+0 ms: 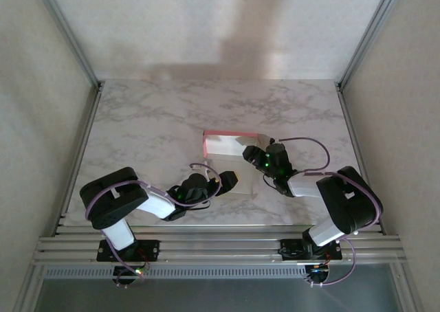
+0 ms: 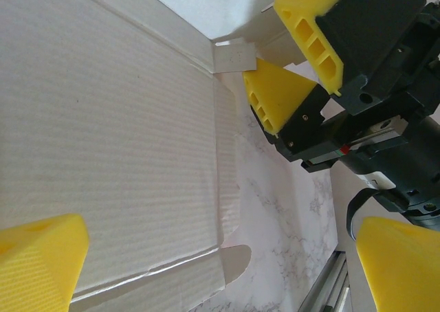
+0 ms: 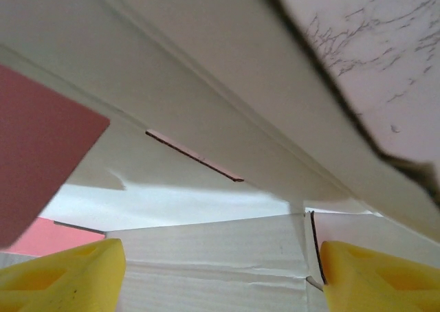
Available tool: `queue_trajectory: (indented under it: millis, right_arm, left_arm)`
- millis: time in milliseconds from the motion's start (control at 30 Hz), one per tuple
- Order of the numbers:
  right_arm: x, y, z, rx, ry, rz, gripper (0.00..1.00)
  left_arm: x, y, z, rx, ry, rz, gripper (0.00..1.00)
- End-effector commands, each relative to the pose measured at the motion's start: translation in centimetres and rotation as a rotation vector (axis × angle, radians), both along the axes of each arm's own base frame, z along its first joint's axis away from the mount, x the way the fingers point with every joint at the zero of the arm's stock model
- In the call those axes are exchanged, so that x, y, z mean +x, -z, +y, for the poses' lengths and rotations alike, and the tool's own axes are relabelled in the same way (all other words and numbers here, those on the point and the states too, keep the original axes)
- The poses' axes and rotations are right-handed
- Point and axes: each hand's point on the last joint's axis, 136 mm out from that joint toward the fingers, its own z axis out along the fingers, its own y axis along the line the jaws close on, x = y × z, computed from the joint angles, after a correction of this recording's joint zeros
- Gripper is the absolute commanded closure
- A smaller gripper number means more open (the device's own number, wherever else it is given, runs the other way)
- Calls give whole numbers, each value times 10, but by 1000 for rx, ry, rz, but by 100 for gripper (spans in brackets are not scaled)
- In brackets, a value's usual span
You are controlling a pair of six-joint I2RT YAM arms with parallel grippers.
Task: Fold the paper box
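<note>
The paper box (image 1: 230, 147) lies partly folded at the table's middle, white inside, with pink rims raised along its far and left sides. My left gripper (image 1: 225, 181) is at its near edge, open wide; its yellow fingers (image 2: 41, 264) stand on either side of the flat white card (image 2: 124, 133) and nothing is held. My right gripper (image 1: 253, 154) reaches into the box's right side, open. In its own view a creased white panel (image 3: 206, 257) lies between the fingertips (image 3: 378, 277), with a pink flap (image 3: 41, 154) at the left. The right gripper (image 2: 265, 47) straddles an upright white wall.
The marble table (image 1: 151, 119) extends around the box on all sides. Aluminium rails (image 1: 220, 243) run along the near edge where both arm bases are bolted. Enclosure walls and posts (image 1: 89, 78) border the left, right and back.
</note>
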Motion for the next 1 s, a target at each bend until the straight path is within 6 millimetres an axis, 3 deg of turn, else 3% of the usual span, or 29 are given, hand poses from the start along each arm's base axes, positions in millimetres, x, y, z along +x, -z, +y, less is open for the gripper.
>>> queue_trajectory:
  millis: [0, 633, 800, 967]
  right_arm:
    - [2, -4, 12, -6, -43, -32, 27]
    - [3, -1, 24, -57, -53, -63, 33]
    - [4, 0, 22, -95, -50, -69, 34]
    - [-9, -3, 10, -130, -42, -52, 36]
  left_arm:
    - [-10, 20, 3, 53, 11, 45, 0]
    - [-11, 21, -1, 67, 24, 42, 0]
    - [-12, 21, 0, 71, 25, 41, 0]
    - [-12, 22, 4, 72, 13, 41, 0]
